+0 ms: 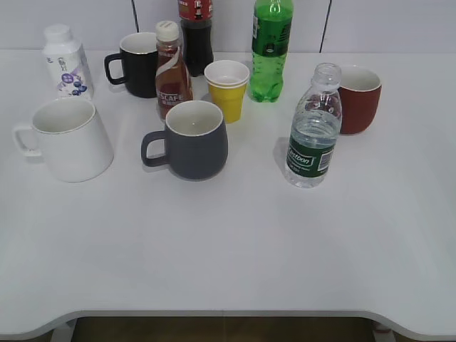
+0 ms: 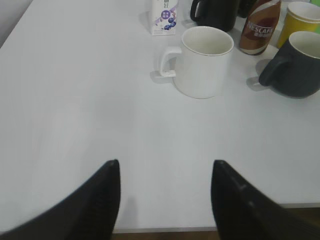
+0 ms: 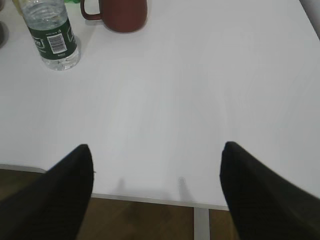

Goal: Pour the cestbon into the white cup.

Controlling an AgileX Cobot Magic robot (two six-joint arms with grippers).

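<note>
The cestbon (image 1: 313, 132), a small clear ribbed bottle with a dark green label and no cap, stands upright right of centre; it also shows at the top left of the right wrist view (image 3: 50, 35). The white cup (image 1: 68, 137), a large white mug with its handle to the left, stands at the left; it also shows in the left wrist view (image 2: 204, 67). My left gripper (image 2: 165, 167) is open and empty over the table's front edge, well short of the cup. My right gripper (image 3: 157, 150) is open and empty at the front edge, apart from the bottle. Neither gripper shows in the exterior view.
A grey mug (image 1: 192, 139) stands at centre, a red mug (image 1: 358, 98) behind the cestbon. At the back stand a black mug (image 1: 137, 64), a Nescafe bottle (image 1: 172, 71), a yellow paper cup (image 1: 227, 89), a green soda bottle (image 1: 270, 50), a dark bottle (image 1: 196, 32) and a small white bottle (image 1: 65, 60).
</note>
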